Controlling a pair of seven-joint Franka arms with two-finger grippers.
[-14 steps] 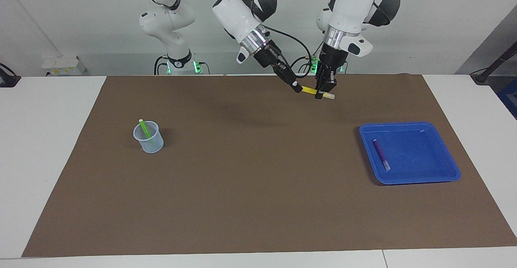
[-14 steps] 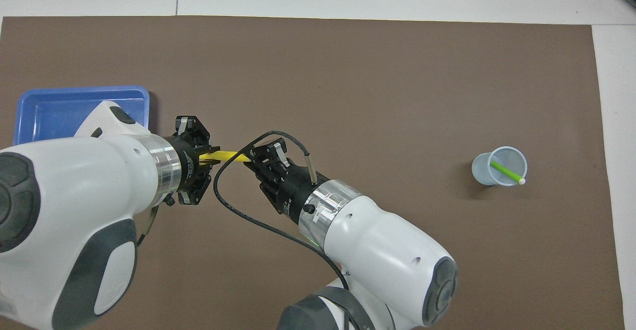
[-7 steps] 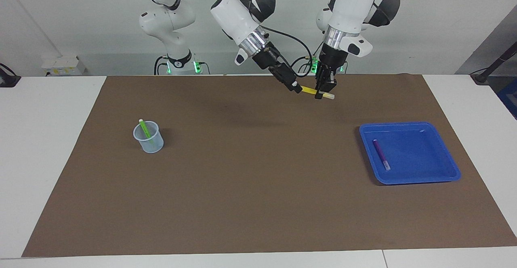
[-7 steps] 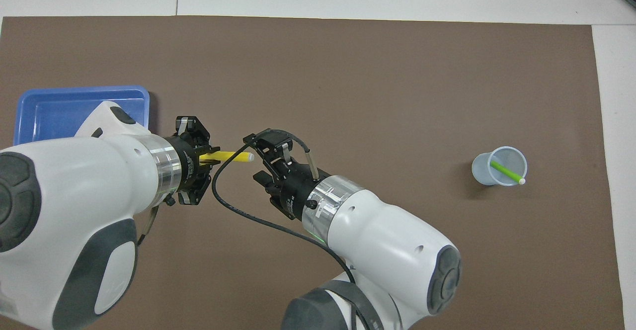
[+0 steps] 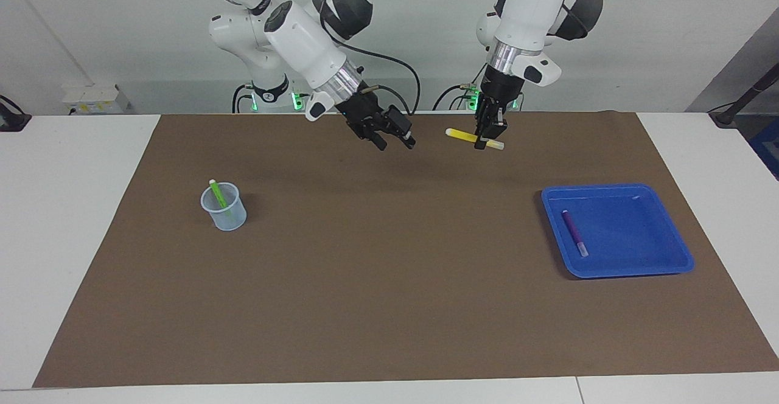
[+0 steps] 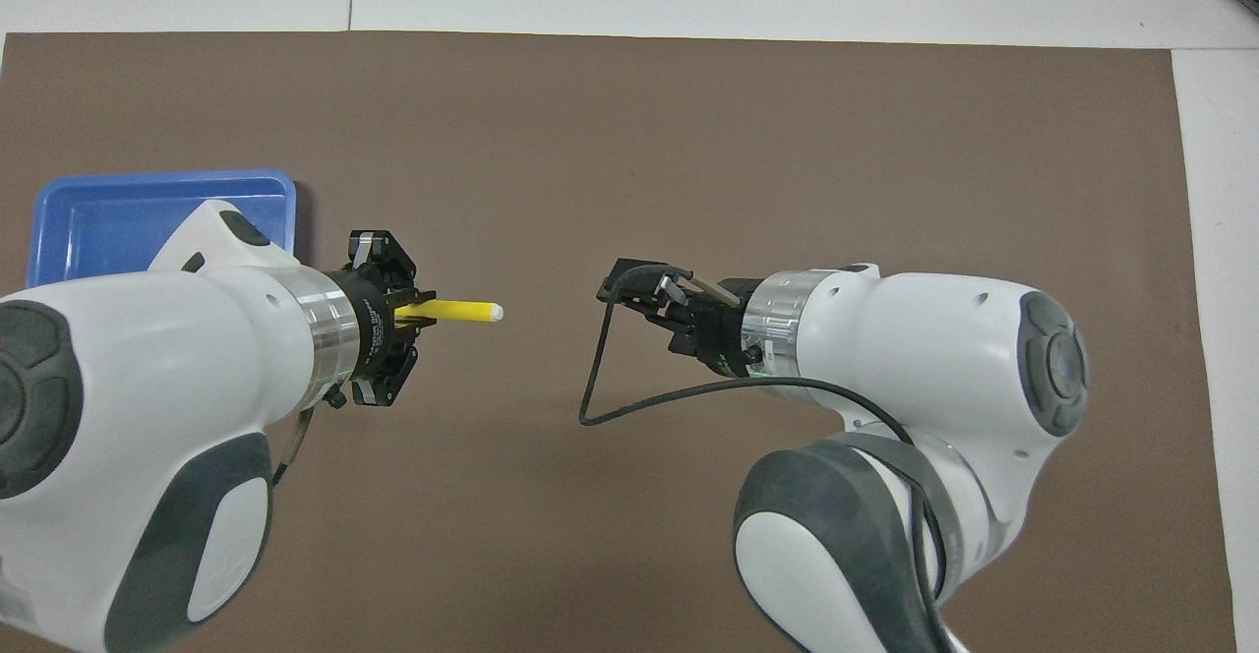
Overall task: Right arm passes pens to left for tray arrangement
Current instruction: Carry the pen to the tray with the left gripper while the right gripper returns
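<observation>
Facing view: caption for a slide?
Left claw holds the yellow pen aloft; right claw hangs open, apart from it.

Facing view looks from high across the bench [image 5: 79,209] toward the robots; overhead view looks steeply down from their end; both share the brown mat [image 5: 389,306].

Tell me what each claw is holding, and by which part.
The left claw grips the yellow pen crosswise near its whitish end, up over the brown mat. The right claw is open and holds nothing.

Open mat [image 5: 389,270] between cup [image 5: 224,207] and tray [image 5: 618,232] — unobstructed.
</observation>
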